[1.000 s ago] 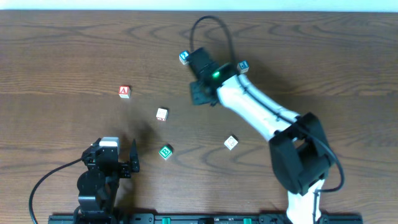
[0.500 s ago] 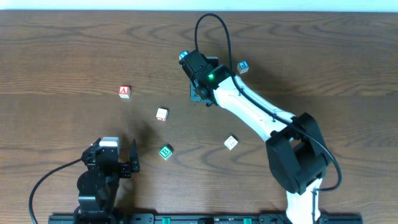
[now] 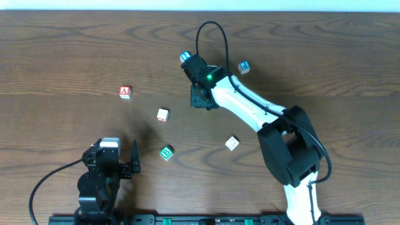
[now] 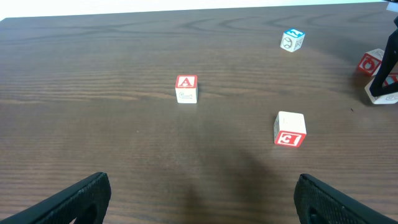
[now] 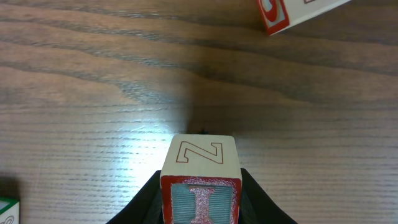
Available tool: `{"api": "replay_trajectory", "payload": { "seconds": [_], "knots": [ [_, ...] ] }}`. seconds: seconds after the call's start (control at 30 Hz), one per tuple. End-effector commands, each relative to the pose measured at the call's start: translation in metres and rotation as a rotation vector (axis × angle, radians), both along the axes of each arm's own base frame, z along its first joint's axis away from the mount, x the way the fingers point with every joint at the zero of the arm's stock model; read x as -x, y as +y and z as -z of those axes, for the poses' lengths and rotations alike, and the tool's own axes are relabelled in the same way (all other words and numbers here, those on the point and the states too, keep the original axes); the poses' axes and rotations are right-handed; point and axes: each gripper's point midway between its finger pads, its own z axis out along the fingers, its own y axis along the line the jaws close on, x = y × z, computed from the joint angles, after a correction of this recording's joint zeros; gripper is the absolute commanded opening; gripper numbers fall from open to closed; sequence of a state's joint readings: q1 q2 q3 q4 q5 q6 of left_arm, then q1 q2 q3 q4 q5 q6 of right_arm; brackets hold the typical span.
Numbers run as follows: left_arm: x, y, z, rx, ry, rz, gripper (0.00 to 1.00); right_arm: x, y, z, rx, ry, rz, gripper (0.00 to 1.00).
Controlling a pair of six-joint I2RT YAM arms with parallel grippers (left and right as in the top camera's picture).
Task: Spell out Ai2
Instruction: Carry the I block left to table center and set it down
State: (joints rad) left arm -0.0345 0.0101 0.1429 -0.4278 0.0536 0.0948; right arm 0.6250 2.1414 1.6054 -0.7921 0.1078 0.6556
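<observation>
While the right gripper [image 5: 200, 208] clamps the I cube [image 5: 200, 163] mid-table, the A cube [image 3: 125, 92] sits well apart, and the blue cube [image 3: 185, 57] by that gripper may be the 2, so nothing's lined up yet.

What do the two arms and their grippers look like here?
Right arm: white links, black joints, a lit green light, a looping black cable. Left arm: black, pale wrist block, trailing black cable. Both have black fingers.

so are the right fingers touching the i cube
Touching. The right wrist view shows the right fingers pressed against both sides of the I cube.
</observation>
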Motion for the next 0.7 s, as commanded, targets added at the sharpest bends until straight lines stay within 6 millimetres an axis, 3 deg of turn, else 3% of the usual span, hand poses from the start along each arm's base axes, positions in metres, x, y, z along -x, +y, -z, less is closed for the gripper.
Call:
{"api": "replay_trajectory", "payload": {
  "seconds": [0.0,0.27,0.53,0.6,0.67],
  "knots": [
    [0.001,-0.001,0.009,-0.006,0.021,0.009,0.95,-0.006,-0.005,0.008,-0.022,0.028,0.04,0.02],
    [0.001,-0.001,0.009,-0.006,0.021,0.009,0.95,-0.018,-0.003,0.007,-0.032,-0.017,0.029,0.02],
    [0.001,-0.001,0.009,-0.006,0.021,0.009,0.96,-0.015,-0.002,0.015,-0.021,-0.003,0.025,0.02],
    [0.001,-0.001,0.009,-0.006,0.021,0.009,0.95,-0.015,-0.002,0.015,-0.023,-0.001,0.024,0.06],
    [0.001,-0.001,0.009,-0.006,0.021,0.009,0.95,-0.015,-0.002,0.015,-0.023,0.0,0.024,0.17]
  ]
}}
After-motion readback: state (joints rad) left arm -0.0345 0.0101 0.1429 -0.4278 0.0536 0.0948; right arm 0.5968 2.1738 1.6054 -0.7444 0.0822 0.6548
